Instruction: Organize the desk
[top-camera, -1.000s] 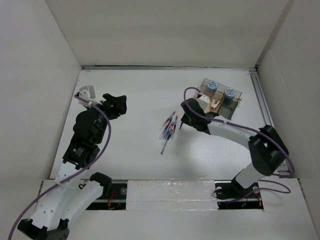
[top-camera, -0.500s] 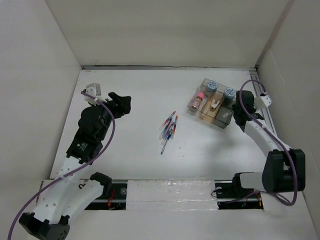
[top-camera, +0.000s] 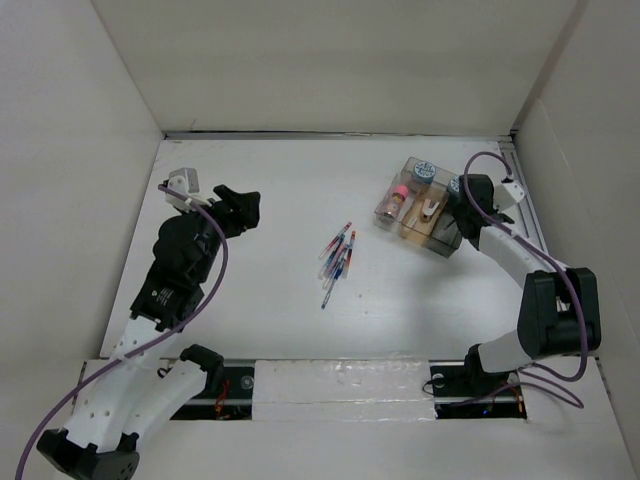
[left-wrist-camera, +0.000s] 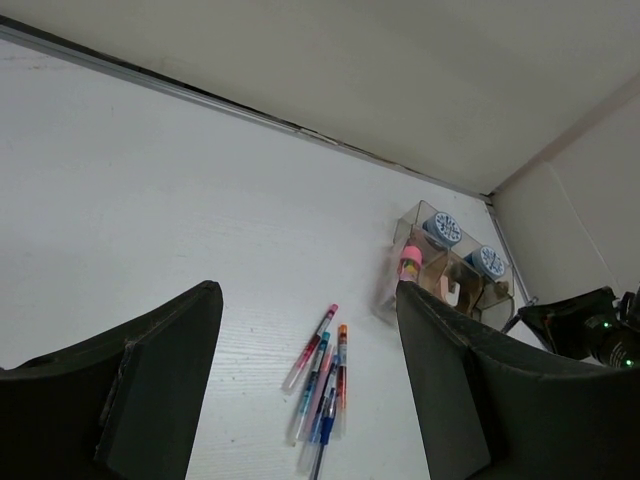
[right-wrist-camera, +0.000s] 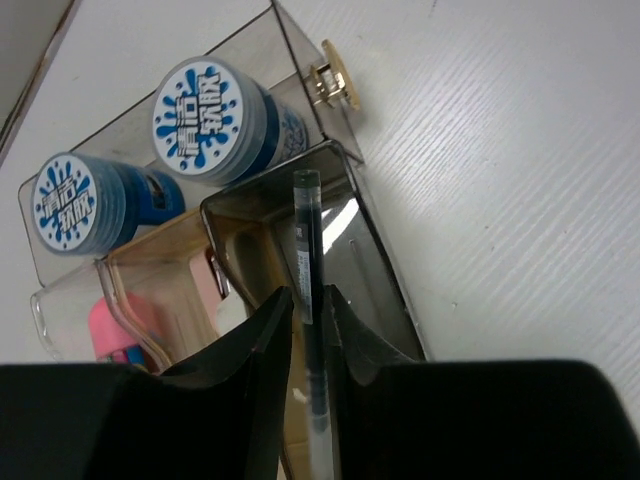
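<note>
Right pincer (right-wrist-camera: 308, 296) bracketed a pen (right-wrist-camera: 305, 220) over the clear box (right-wrist-camera: 385, 285), grip indeterminate; left pincer (left-wrist-camera: 305, 290) apart, empty. Misaligned release could bounce the pen onto the table (right-wrist-camera: 520, 200).

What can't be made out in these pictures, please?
- Right wrist view: the near end of the pen runs out of the bottom edge between the right gripper's fingers; whether the fingers clamp it is unclear.
- Top view: the pen is too small and dark against that gripper over the clear box.
- Left wrist view: the loose pens overlap and the bottom edge cuts one off, so their count is uncertain.
</note>
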